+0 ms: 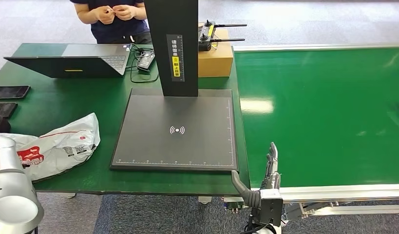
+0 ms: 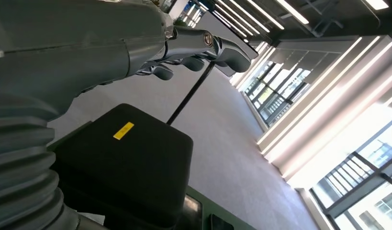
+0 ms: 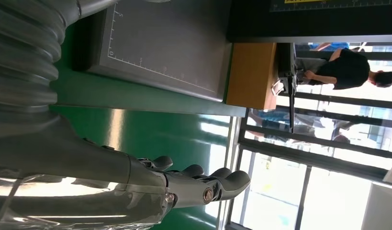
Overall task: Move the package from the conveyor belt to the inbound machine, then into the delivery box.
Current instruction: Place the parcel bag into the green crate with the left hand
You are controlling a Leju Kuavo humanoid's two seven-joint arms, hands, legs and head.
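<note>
Nearest is the right hand [image 1: 271,168], at the near edge of the green conveyor belt [image 1: 324,112], fingers stretched out and holding nothing. The left hand [image 2: 194,50] is open, nothing in it either. The package [image 1: 56,146], a white poly bag with red print I can't read, lies flat on the green table [image 1: 51,102] left of the inbound machine [image 1: 177,129], long axis running from near-left to far-right. The machine's post has a yellow label with unreadable characters. Beyond that are a laptop [image 1: 75,59] and a person [image 1: 114,14].
</note>
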